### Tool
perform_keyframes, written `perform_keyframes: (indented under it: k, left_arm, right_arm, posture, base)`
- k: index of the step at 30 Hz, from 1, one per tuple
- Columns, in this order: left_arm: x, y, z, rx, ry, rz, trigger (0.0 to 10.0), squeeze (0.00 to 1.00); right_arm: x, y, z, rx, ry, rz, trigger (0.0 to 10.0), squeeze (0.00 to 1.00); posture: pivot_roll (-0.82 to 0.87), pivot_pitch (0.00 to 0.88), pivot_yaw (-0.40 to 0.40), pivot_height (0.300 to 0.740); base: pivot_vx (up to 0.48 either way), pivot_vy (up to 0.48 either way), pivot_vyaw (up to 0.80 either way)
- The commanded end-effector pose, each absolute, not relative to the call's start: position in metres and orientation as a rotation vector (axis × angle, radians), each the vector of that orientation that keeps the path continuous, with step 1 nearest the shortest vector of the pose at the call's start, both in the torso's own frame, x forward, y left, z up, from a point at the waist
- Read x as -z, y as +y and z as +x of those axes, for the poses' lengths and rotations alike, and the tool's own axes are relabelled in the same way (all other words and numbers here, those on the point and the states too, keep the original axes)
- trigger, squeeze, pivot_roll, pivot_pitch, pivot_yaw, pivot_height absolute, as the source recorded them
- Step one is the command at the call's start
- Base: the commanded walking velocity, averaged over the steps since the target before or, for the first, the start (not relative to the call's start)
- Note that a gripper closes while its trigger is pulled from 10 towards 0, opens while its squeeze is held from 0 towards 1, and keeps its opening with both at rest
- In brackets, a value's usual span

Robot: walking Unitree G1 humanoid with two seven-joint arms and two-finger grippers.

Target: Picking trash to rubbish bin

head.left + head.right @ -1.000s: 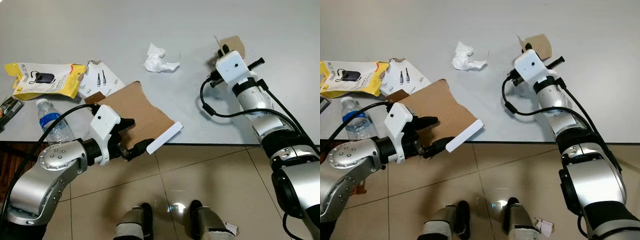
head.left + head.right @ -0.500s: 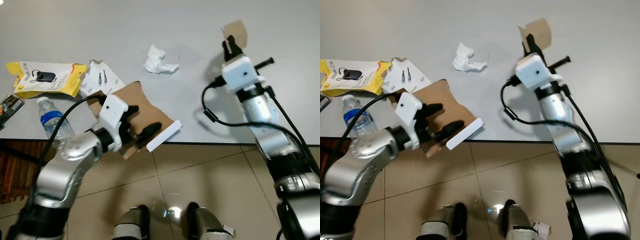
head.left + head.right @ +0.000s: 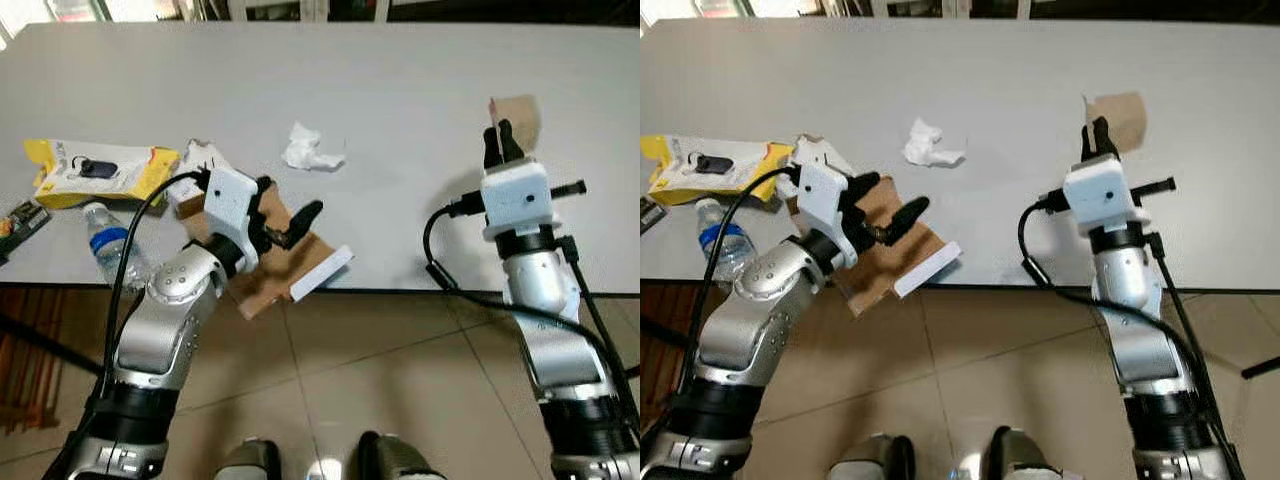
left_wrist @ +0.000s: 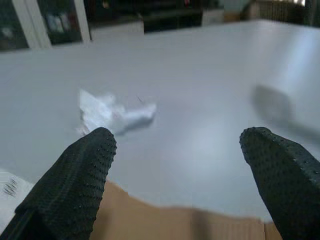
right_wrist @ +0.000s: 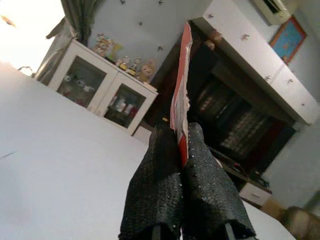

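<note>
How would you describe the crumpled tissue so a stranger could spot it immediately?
Start at the grey table. Near its middle, beyond the brown cardboard sheet under the left gripper, lies the crumpled tissue. It is the only white, scrunched item lying alone.

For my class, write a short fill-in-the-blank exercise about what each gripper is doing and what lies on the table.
1. The right gripper is shut on a small piece of ____.
2. The left gripper's fingers are ____, above the large brown cardboard sheet.
3. The crumpled tissue on the table is ____ in colour.
4. The plastic bottle has a ____ label.

Answers: cardboard; open; white; blue
</note>
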State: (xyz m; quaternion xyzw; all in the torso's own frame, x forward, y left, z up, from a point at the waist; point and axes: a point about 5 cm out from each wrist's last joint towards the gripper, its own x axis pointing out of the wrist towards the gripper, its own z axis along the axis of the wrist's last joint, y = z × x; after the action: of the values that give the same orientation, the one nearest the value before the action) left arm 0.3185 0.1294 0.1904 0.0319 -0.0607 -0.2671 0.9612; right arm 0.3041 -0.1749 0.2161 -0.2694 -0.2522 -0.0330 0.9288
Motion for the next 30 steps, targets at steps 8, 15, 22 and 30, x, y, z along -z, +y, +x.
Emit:
perform_keyframes:
  k: [8,15,22,30]
  left_arm:
    - [-0.195,0.139,0.318,0.374,-0.188,0.085,10.0,0.0]
    - [-0.191,0.15,0.309,0.235,-0.222,0.111,10.0,0.0]
    - [-0.18,0.145,0.298,0.231,-0.205,0.13,10.0,0.0]
    - [-0.178,0.145,0.295,0.219,-0.196,0.129,10.0,0.0]
  right_arm:
    - [-0.208,-0.153,0.285,0.03,-0.475,-0.474,10.0,0.0]
    - [-0.201,-0.141,0.275,0.017,-0.429,-0.428,10.0,0.0]
    - [-0.197,-0.136,0.271,0.004,-0.391,-0.401,10.0,0.0]
    - [-0.196,-0.134,0.275,-0.005,-0.374,-0.39,10.0,0.0]
  posture:
    - [-0.03,0.104,0.019,0.74]
    - [-0.01,0.103,0.021,0.74]
    - [0.01,0.102,0.01,0.74]
    - [0.03,0.102,0.005,0.74]
  base:
    - [0.0,0.0,0.0]
    - [0.0,0.0,0.0]
    - [0.0,0.0,0.0]
    - [-0.125,0.0,0.0]
